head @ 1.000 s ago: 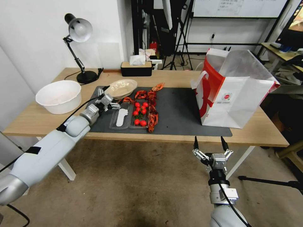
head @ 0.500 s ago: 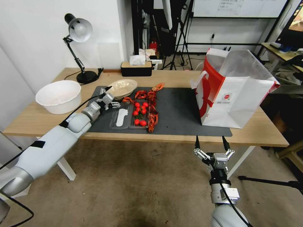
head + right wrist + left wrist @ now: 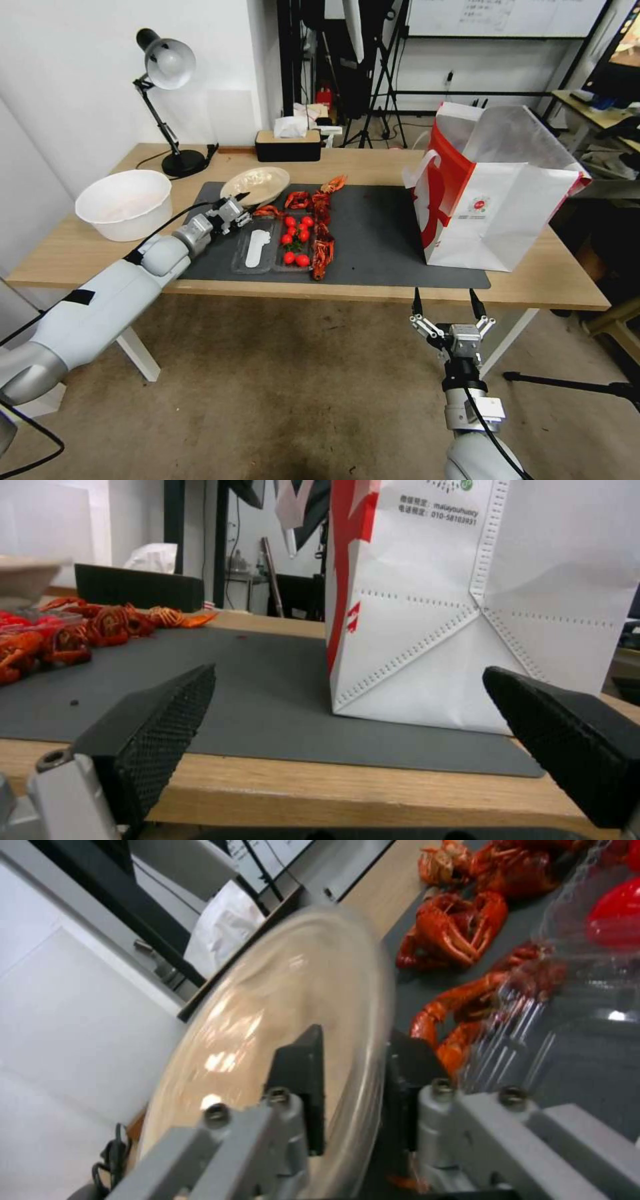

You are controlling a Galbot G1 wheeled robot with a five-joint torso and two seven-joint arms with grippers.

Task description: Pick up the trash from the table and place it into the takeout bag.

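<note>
The beige shallow bowl (image 3: 257, 183) sits at the back left of the dark mat (image 3: 380, 247) on the table (image 3: 373, 163). My left gripper (image 3: 237, 203) is shut on the bowl's near rim. In the left wrist view, the left gripper (image 3: 357, 1045) has one finger inside the bowl (image 3: 267, 1005) and one outside. The white and red takeout bag (image 3: 493, 213) stands open at the mat's right end. My right gripper (image 3: 445, 303) hangs open in front of the table's front edge, facing the bag (image 3: 433, 630).
Red crayfish (image 3: 323, 227) and a clear tray of tomatoes (image 3: 297, 240) lie on the mat just right of the bowl. A big white bowl (image 3: 125, 203) stands at the table's left. A desk lamp (image 3: 167, 67) and a tissue box (image 3: 288, 145) stand along the back edge.
My left gripper has slid forward onto the beige bowl's rim and closed on it, and the bowl has stayed in place. The right gripper has stayed at the same height.
</note>
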